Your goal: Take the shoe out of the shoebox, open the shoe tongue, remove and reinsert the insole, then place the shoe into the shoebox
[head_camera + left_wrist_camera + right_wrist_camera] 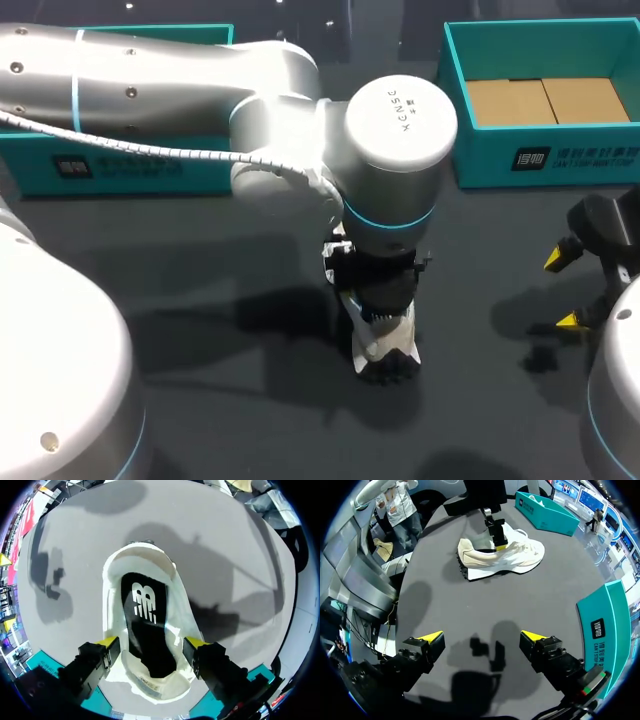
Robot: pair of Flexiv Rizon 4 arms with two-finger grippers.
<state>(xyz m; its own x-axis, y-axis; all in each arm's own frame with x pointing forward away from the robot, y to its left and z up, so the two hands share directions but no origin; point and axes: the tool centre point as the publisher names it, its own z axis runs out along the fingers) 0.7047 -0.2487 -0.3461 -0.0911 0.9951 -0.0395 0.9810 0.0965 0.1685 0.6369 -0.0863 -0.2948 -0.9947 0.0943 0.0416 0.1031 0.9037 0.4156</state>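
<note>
A white shoe [385,352] stands upright on the dark table, mostly hidden in the head view under my left arm's wrist [400,125]. From the left wrist, I look straight down into it and see the black insole [145,625] lying inside. My left gripper [152,642] is open, with one yellow-tipped finger on each side of the shoe's opening near the tongue. In the right wrist view the shoe [515,555] lies on its sole ahead, with the left gripper [497,535] over it. My right gripper [482,637] stands open and empty over bare table at the right [562,290].
A teal shoebox [540,150] with a cardboard floor stands open at the back right, close beside my right gripper [607,625]. A second teal box [130,165] stands at the back left, partly behind my left arm, with something white in it [547,512].
</note>
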